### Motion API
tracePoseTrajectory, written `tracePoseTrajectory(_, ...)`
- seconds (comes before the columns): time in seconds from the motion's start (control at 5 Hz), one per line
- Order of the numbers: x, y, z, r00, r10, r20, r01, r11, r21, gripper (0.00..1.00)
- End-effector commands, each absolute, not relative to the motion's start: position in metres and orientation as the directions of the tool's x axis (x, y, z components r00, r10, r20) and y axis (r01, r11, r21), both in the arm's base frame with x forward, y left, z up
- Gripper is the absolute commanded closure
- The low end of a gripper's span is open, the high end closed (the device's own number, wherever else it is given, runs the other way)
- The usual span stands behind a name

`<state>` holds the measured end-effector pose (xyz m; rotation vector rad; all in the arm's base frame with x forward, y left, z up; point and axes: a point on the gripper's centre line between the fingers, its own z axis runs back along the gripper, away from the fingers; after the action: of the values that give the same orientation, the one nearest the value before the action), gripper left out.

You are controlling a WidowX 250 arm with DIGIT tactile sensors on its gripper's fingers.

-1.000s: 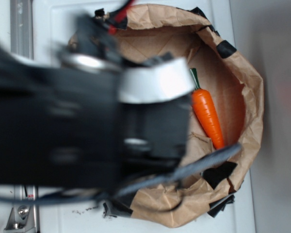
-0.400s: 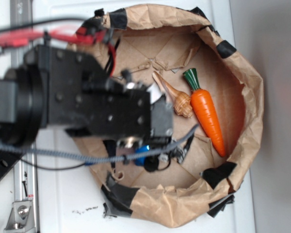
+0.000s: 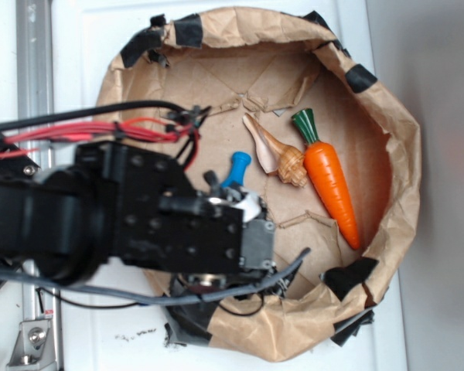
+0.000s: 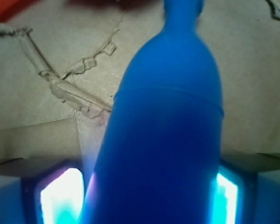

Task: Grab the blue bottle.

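The blue bottle (image 3: 237, 168) shows only its narrow neck and flared lip in the exterior view, poking out from under my black gripper (image 3: 230, 190) inside the brown paper bag (image 3: 403, 147). In the wrist view the blue bottle (image 4: 168, 130) fills the middle, neck pointing away, and sits between the two glowing fingers (image 4: 56, 196) of my gripper (image 4: 140, 191). The jaws stand closed against its body. The bottle's body is hidden by the arm in the exterior view.
An orange carrot (image 3: 330, 182) with a green top lies at the right inside the bag. A tan seashell (image 3: 281, 158) lies just left of it. The bag's rolled rim has black tape patches (image 3: 361, 76). A metal rail (image 3: 32, 54) runs along the left.
My arm has swung down and left, uncovering the bag's upper part. The blue bottle, before under the gripper near the bag's lower side, now sticks out above the gripper near the middle.
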<state>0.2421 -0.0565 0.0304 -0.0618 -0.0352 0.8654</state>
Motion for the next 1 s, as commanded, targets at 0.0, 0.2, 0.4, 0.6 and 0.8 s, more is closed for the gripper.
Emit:
tracePoseTrajectory(0.0, 0.266, -0.02, 0.109, 0.827, 0.559, 0.059, -0.541, 0.821, -0.183, 1.0)
tracePoseTrajectory(0.2, 0.268, 0.016, 0.161, 0.918, 0.382, 0.104, -0.365, 0.919, -0.149, 1.0)
tracePoseTrajectory(0.4, 0.27, 0.023, 0.192, 0.981, 0.193, 0.018, -0.191, 0.979, -0.066, 1.0)
tracePoseTrajectory(0.6, 0.259, 0.016, 0.189, 0.994, 0.105, 0.027, -0.1, 0.985, -0.138, 1.0)
tracePoseTrajectory(0.8, 0.249, 0.005, 0.184, 0.994, 0.094, 0.055, -0.087, 0.991, -0.104, 1.0)
